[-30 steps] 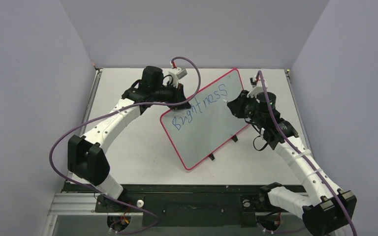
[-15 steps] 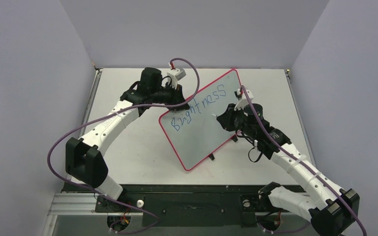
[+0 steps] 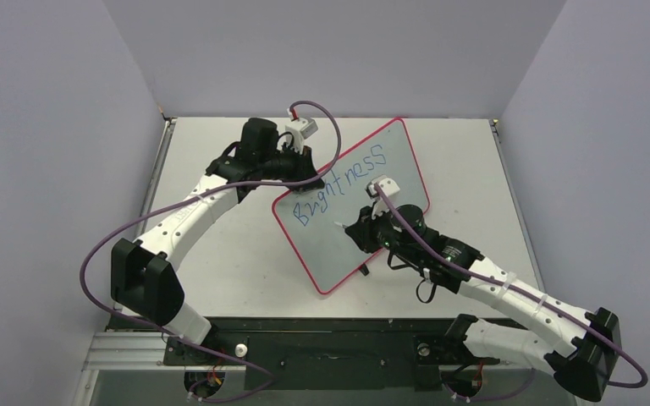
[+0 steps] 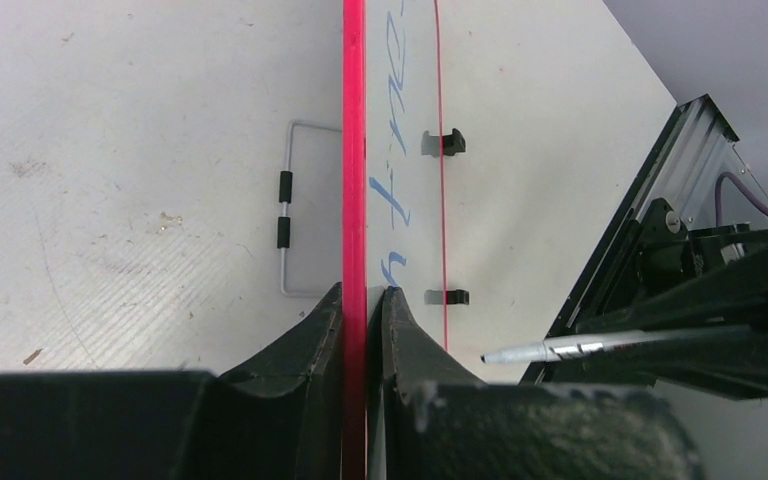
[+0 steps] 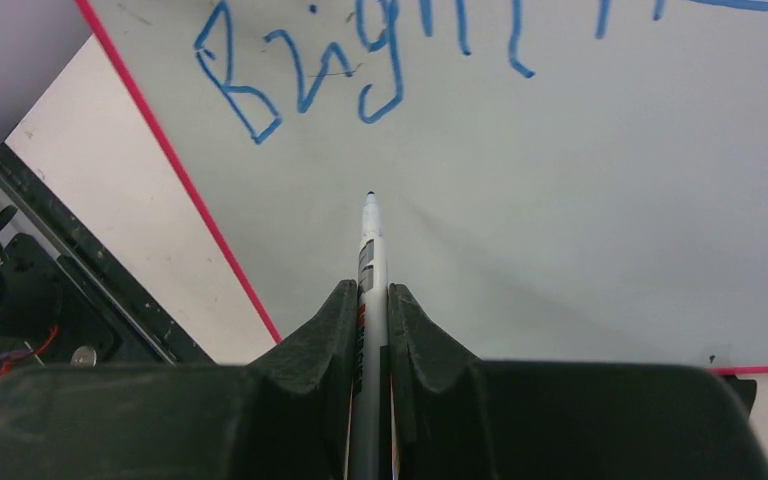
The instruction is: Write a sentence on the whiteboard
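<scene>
Top view: even, soft overhead light, no hard shadows. I see only faint smudges under both arms on the table (image 3: 220,254). No glare on the whiteboard (image 3: 338,249); its face reads light grey. Left wrist cam: table near-white, a bit blown out, board's red rim oversaturated. The left gripper (image 4: 363,292), close to the lens, is dark and soft, no detail. Right wrist cam: blue sentence (image 5: 305,85) sharp, marker (image 5: 370,250) ok, right gripper (image 5: 368,290) blurred, near-black.

whiteboard (image 3: 317,245) — white, red-pink rim | sentence (image 3: 341,180) — blue | marker (image 5: 371,250): silver-white, black tip | table (image 3: 220,245): off-white
</scene>
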`<state>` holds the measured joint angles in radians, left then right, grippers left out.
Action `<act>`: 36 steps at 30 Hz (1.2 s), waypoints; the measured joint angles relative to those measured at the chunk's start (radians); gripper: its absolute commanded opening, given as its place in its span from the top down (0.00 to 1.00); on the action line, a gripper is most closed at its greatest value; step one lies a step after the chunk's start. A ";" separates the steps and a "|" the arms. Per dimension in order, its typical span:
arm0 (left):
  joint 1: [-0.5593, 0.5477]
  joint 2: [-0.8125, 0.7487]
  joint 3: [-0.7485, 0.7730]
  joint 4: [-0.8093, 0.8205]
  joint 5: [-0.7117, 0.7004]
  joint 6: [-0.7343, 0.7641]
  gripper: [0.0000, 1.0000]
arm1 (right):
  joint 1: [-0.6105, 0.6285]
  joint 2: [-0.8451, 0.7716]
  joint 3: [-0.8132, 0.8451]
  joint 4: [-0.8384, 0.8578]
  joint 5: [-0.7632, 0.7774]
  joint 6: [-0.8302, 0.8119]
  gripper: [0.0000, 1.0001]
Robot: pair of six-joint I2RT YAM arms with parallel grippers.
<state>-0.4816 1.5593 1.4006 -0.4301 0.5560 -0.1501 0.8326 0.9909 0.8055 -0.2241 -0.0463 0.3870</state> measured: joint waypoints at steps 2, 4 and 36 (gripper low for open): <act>0.000 -0.004 -0.005 0.003 -0.010 -0.004 1.00 | 0.041 0.000 -0.001 0.008 0.025 -0.012 1.00; 0.000 -0.006 -0.007 0.005 -0.018 -0.008 1.00 | 0.082 0.000 -0.001 0.019 0.053 -0.024 1.00; 0.051 0.010 -0.022 0.042 -0.078 -0.055 1.00 | 0.266 0.179 -0.013 0.131 0.224 -0.066 1.00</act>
<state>-0.4301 1.5688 1.3788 -0.3885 0.4782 -0.2047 1.0988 1.1698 0.7929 -0.0929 0.1780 0.3206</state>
